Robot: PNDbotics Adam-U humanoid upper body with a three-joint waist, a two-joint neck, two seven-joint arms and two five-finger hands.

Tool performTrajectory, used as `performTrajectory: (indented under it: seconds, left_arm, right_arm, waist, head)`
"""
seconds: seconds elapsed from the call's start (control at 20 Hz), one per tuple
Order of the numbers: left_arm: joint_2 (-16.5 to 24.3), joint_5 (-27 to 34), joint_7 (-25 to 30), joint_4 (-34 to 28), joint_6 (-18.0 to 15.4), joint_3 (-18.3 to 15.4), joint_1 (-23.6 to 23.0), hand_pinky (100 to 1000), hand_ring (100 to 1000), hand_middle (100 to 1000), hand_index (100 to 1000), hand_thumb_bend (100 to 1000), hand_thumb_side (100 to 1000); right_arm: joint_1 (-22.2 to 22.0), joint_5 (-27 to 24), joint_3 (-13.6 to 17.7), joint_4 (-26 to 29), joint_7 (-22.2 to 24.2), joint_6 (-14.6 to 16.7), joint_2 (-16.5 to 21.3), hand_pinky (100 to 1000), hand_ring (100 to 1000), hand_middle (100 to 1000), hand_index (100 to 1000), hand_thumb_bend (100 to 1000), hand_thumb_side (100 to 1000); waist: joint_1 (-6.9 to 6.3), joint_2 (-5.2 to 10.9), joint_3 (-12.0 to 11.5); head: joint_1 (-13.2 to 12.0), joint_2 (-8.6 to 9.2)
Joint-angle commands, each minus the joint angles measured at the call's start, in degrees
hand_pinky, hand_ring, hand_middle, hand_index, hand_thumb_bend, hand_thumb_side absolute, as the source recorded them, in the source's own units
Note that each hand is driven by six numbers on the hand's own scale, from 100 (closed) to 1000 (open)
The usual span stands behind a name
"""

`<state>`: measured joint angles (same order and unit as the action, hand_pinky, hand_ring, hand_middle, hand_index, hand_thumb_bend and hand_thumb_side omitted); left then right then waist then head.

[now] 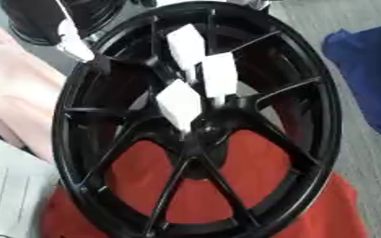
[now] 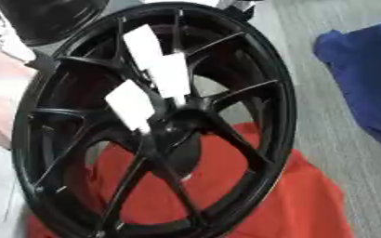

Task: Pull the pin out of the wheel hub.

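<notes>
The black wheel hub (image 1: 198,125) stands tilted on red cloth (image 1: 259,172), filling the view. White tabs (image 1: 202,69) cluster at twelve o'clock above its centre. No pin can be made out; neither hand shows.

Two head-mounted eyes, close above, both on the black wheel hub (image 1: 198,125).

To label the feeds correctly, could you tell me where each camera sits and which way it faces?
Left eye view: head's left eye, looking down at the black wheel; no hand shows.
Right eye view: head's right eye, same aim; no hand shows.
Shared: wheel, white pieces near its hub, red cloth, blue cloth.
</notes>
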<state>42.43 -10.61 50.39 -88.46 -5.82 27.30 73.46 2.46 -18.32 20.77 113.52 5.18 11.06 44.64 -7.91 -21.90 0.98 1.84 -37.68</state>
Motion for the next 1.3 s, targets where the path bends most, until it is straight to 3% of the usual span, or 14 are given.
performTrajectory:
  seconds: [0.05, 0.45, 0.9, 1.05, 1.3]
  left_arm:
    - [0.12, -1.23, -1.34, -0.78, -1.53, -0.52, 1.77, 838, 799, 754, 839, 589, 133]
    - [-1.85, -1.97, -4.16, -0.48, -4.16, 0.39, 2.78, 822, 782, 739, 822, 574, 100]
    - [-2.77, -2.09, -4.44, 0.31, -4.96, 0.85, 3.28, 818, 778, 731, 814, 566, 100]
    - [-3.46, -2.15, -3.96, 0.9, -4.85, 1.07, 3.48, 803, 755, 704, 789, 527, 100]
    - [-4.5, -1.89, -2.8, 1.84, -4.82, 1.52, 3.85, 792, 742, 690, 773, 488, 100]
  right_arm:
    - [0.36, 0.29, 0.17, 1.0, 0.37, 0.02, 1.31, 858, 711, 640, 786, 100, 436]
    - [1.52, 0.01, -0.46, 0.98, 1.03, 0.15, 1.48, 857, 707, 640, 786, 100, 435]
    - [2.06, -0.15, -0.65, 0.88, 1.43, 0.19, 1.36, 858, 707, 640, 786, 100, 438]
    - [2.53, -0.34, -0.86, 1.03, 1.64, 0.33, 1.19, 859, 708, 641, 787, 100, 440]
    - [3.04, -0.61, -1.05, 1.06, 1.88, 0.55, 0.99, 859, 708, 642, 787, 100, 439]
  waist:
    - [0.68, 0.98, 0.22]
    - [0.67, 0.31, 1.73]
    - [0.7, -0.13, 2.37]
    - [0.93, -0.57, 2.97]
    - [1.25, -1.0, 3.68]
  head:
    - [0.04, 1.13]
    - [-0.71, 2.19]
    - [-2.06, 2.39]
    - [-3.89, 2.72]
    - [-4.09, 3.72]
